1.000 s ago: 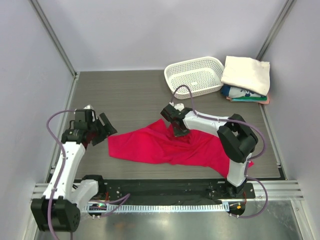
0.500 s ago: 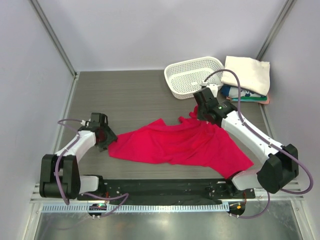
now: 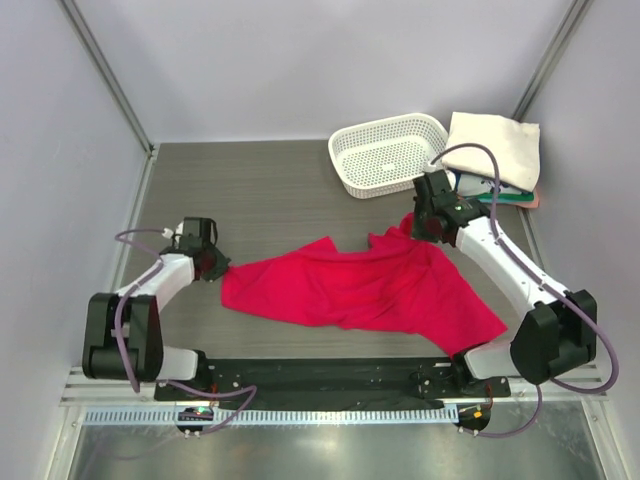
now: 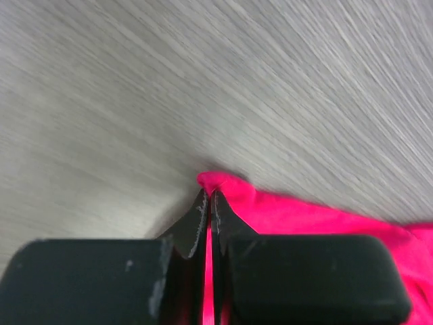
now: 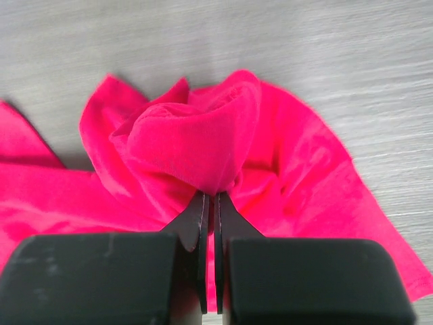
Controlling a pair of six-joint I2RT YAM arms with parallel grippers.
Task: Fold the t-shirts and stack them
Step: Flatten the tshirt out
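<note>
A crimson-red t-shirt (image 3: 360, 290) lies spread and rumpled across the middle of the table. My left gripper (image 3: 218, 267) sits low at the shirt's left corner, shut on a pinch of red cloth (image 4: 220, 184). My right gripper (image 3: 420, 226) is at the shirt's upper right, shut on a bunched fold of the red t-shirt (image 5: 196, 145). A folded cream-white t-shirt (image 3: 492, 147) tops a stack at the back right, with a teal and white printed t-shirt (image 3: 487, 189) and a pink edge (image 3: 531, 201) beneath it.
A white perforated basket (image 3: 388, 153) stands at the back, just left of the stack and close behind my right gripper. Grey walls close in the table on three sides. The arm bases and a black rail (image 3: 330, 375) run along the near edge.
My left gripper has closed on the shirt's left corner. My right gripper has moved right and back, dragging the shirt's upper edge with it and stretching the cloth wider.
</note>
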